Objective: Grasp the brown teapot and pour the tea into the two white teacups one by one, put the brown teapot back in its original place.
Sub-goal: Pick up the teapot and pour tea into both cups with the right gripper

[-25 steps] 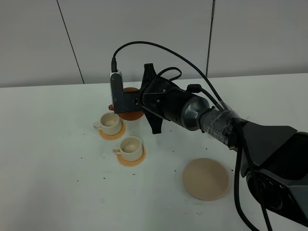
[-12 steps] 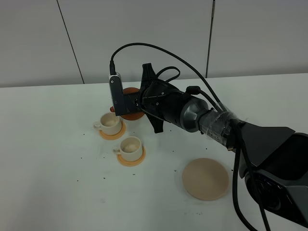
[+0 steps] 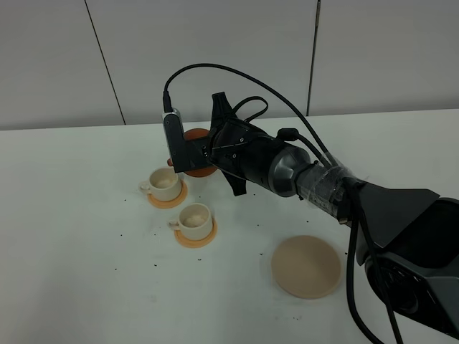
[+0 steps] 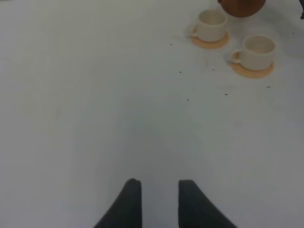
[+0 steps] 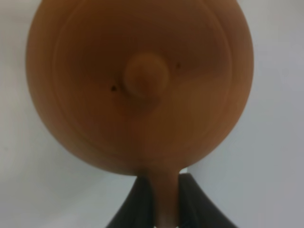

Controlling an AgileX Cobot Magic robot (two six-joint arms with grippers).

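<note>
The right gripper (image 5: 159, 190) is clamping its two dark fingers (image 5: 135, 202) on the thin loop handle of the brown teapot (image 5: 142, 80), so this claw is closed on the pot. The teapot is hanging in the air above the white table (image 3: 72, 251), just behind the farther teacup (image 3: 164, 183), and well apart from the coaster (image 3: 306, 266). In the right wrist view the pot is showing a round body of matt reddish-brown clay, with a flat circular lid and a small round knob in the middle. The picture is blurred, so finer texture is not visible.

The two teacups, the farther one and the nearer one (image 3: 195, 219), are standing upright. They are small, smooth and cream-white, each with a tiny handle, and each is sitting on a thin round orange-tan saucer (image 3: 195, 239). The coaster is lying flat; it is a plain beige disc with a dull surface.

The left gripper (image 4: 159, 182) is hovering over bare table, holding nothing. A narrow gap is showing between its dark fingers; it is partly open.
</note>
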